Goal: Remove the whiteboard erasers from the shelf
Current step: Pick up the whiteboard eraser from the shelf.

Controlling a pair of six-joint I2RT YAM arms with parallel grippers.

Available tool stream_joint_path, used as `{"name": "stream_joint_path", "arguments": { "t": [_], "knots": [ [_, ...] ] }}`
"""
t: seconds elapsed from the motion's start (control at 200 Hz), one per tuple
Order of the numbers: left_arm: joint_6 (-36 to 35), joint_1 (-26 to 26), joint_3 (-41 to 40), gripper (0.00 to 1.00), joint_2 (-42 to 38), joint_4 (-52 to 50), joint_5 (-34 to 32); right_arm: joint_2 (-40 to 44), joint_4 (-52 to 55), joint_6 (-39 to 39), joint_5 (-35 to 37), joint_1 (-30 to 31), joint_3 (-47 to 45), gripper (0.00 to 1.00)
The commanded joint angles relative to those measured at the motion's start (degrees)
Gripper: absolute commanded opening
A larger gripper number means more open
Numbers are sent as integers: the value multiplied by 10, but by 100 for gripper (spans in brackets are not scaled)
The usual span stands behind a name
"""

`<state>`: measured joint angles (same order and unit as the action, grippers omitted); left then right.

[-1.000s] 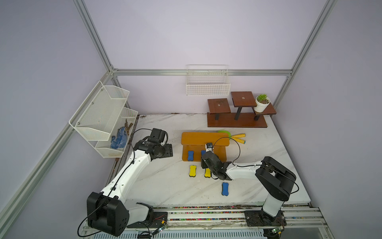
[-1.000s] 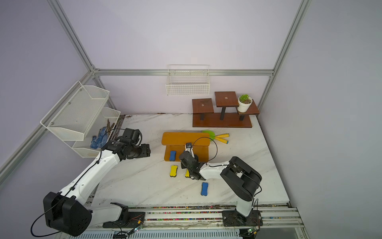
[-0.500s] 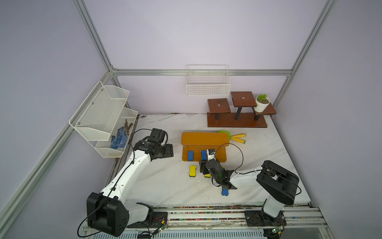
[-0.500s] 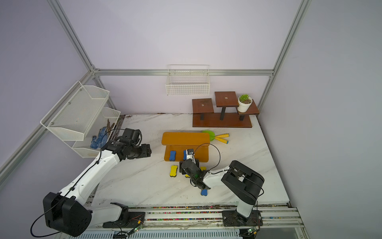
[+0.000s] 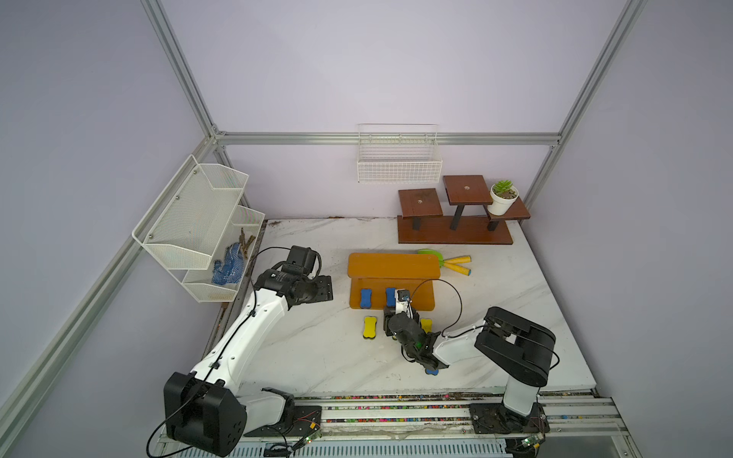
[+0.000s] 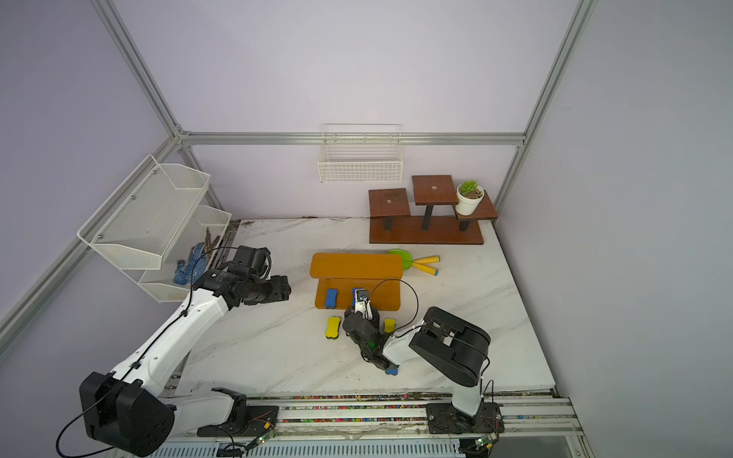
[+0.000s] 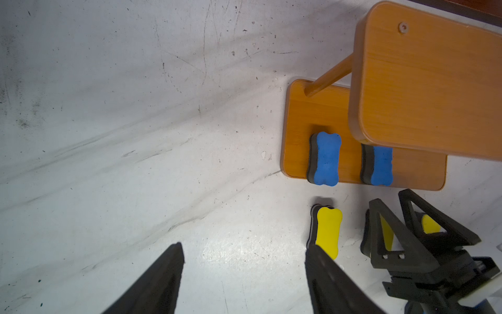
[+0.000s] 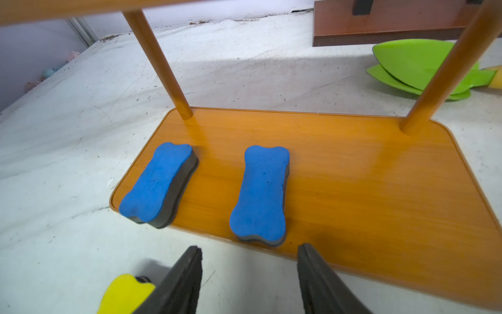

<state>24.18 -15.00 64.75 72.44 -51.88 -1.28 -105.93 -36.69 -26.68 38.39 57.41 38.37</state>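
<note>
The white marble desk [image 5: 317, 357] carries the orange shelf [image 5: 392, 265]. Two blue erasers [image 8: 160, 182] lie side by side on its lower step; yellow erasers [image 5: 369, 327] and another blue eraser [image 5: 431, 372] lie on the desk in front. The right claw [image 8: 250, 274] hangs open and empty before the shelf's nearer blue eraser. The left claw [image 7: 244, 271] hovers open, empty, well apart.
</note>
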Motion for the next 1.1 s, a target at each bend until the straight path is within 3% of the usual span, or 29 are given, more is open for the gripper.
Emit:
{"name": "stream_joint_path", "arguments": {
  "t": [0.0, 0.23, 0.785, 1.095],
  "knots": [
    [-16, 4, -8, 74, -16, 14, 9, -21, -36, 19, 49, 2, 15, 61],
    [-16, 5, -9, 74, -17, 14, 11, -42, -39, 51, 58, -2, 37, 63],
    [-16, 5, -9, 75, -14, 13, 8, -68, -36, 48, 33, -25, 57, 61],
    [-17, 4, -9, 75, -11, 13, 7, -83, -54, 69, 29, -32, 63, 54]
  ]
}}
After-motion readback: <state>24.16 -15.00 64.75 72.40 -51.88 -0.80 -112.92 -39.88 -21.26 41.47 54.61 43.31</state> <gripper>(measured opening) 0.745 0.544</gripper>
